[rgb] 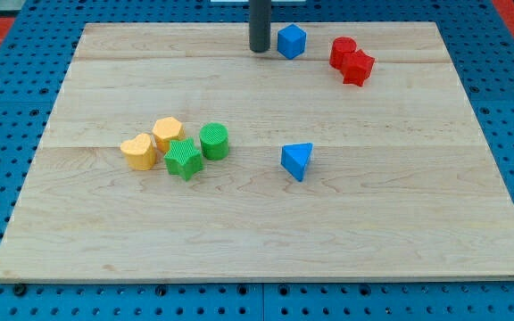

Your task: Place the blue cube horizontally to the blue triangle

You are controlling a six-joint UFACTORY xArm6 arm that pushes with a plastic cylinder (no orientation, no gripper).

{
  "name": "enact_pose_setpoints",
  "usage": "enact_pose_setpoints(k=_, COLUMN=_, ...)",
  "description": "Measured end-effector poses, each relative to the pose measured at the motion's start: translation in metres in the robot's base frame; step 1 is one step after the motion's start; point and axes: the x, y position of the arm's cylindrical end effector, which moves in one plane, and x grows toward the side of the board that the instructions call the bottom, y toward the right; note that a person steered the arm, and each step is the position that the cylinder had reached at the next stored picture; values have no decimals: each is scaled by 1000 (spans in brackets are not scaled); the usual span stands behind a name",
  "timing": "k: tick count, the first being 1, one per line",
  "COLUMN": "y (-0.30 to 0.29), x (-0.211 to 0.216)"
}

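Resting near the view's top edge of the board, my tip [259,49] stands just to the view's left of the blue cube [292,41]; you can see a thin strip of wood between them, so I judge them close but not touching, though the gap is too small to be sure. There is nothing to open or close here: the arm ends in a bare dark rod that holds nothing and can only push.

Working outward from my tip, the blue cube is the nearest block, on the view's right. Further to the view's right sit two red blocks [352,61], touching each other; their shapes are hard to make out. Well below my tip and a little to the view's right lies the blue triangle [297,160], alone in the middle of the wooden board [418,232]. Down and to the view's left is a cluster: a green cylinder [214,141], a green star-like block [184,159], and two yellow blocks [153,143], all near or touching one another.

You are, as I judge it, at the approach step: the cube is not yet level with the triangle, sitting far above it in the view. From this side a push would send the cube toward the red blocks, which does not help. The next move calls for bringing my tip round to the cube's top side, then pushing it down the view until it sits in the triangle's row, beside it and clear of it. Keep the push centred so the cube does not slip off sideways.
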Motion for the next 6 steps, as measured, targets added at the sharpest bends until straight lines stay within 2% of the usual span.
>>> enact_pose_setpoints(k=1, y=61, x=-18)
enact_pose_setpoints(k=2, y=86, x=13)
enact_pose_setpoints(k=3, y=33, x=66)
enact_pose_setpoints(k=4, y=33, x=111)
enact_pose_setpoints(k=5, y=31, x=51)
enact_pose_setpoints(k=6, y=55, x=44)
